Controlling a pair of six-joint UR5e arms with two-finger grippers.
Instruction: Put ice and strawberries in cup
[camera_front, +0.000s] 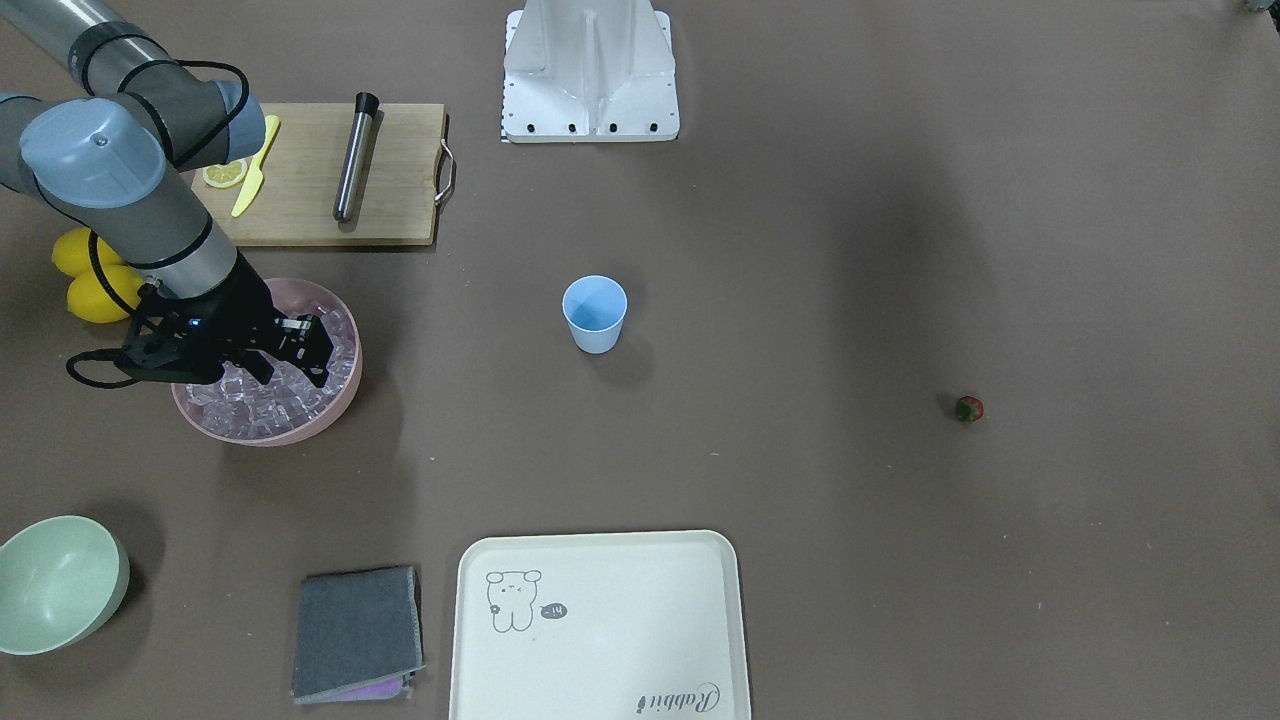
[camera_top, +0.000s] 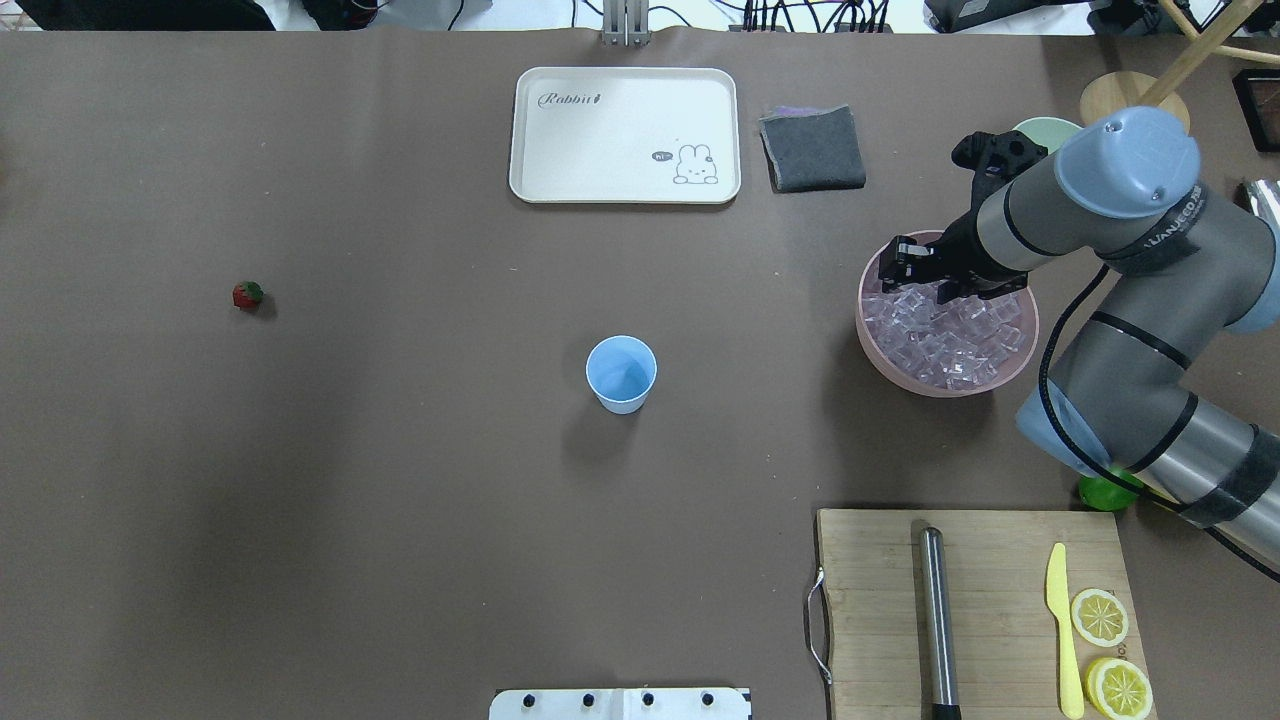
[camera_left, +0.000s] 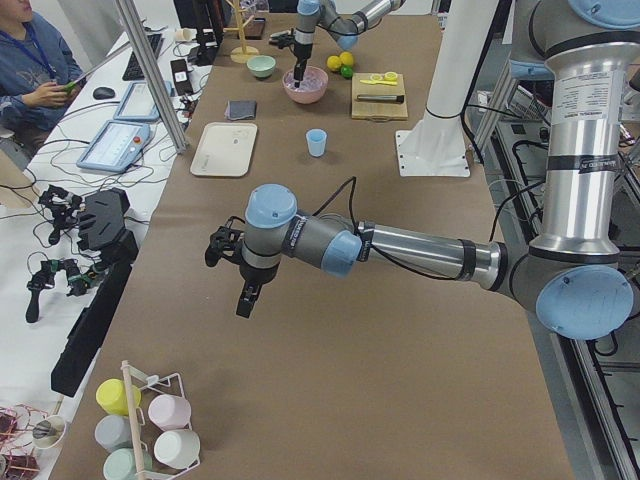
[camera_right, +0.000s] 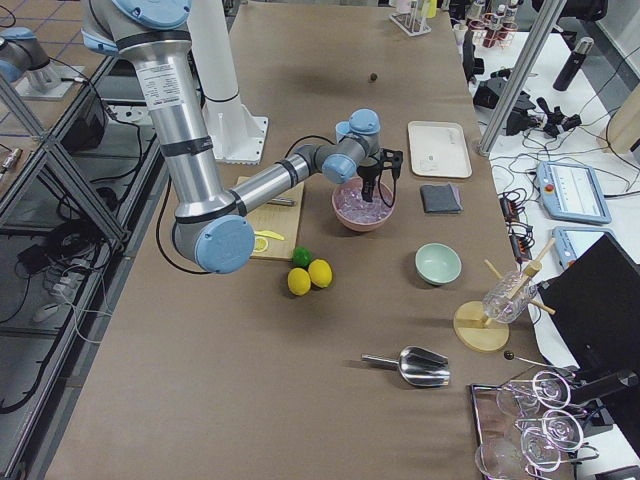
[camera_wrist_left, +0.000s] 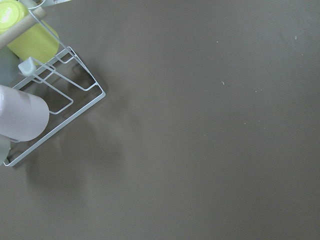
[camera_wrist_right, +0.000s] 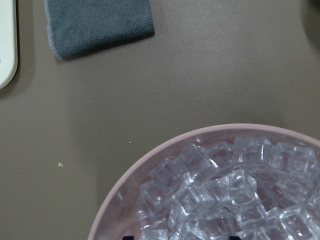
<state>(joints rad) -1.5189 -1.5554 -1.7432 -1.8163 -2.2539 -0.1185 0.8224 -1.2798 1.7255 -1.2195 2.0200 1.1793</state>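
1. The right fingers (camera_front: 316, 362) are partly open, tips down among the ice (camera_front: 250, 402) in the pink bowl (camera_front: 352, 385), and grip nothing yet. We cannot tell whether the left fingers (camera_left: 246, 298) are parted.
2. In the overhead view the cup (camera_top: 621, 375) sits at the middle of the worktop (camera_top: 400, 520). The bowl lies toward 2 o'clock of it, and the strawberry (camera_top: 247, 295) is well apart toward 9 o'clock.
3. We judge the cubes risky because they are glassy and tightly packed. One may squirt out as the fingers close, or neighbours may wedge in alongside and spill during the carry.
4. The cup looks light, so a careless release or a brush could tip it.
5. The cup stands upright with its long axis vertical and its mouth up. The strawberry seems to lie on its side, axis about 9-to-3 and green cap toward the cup, though it is tiny.
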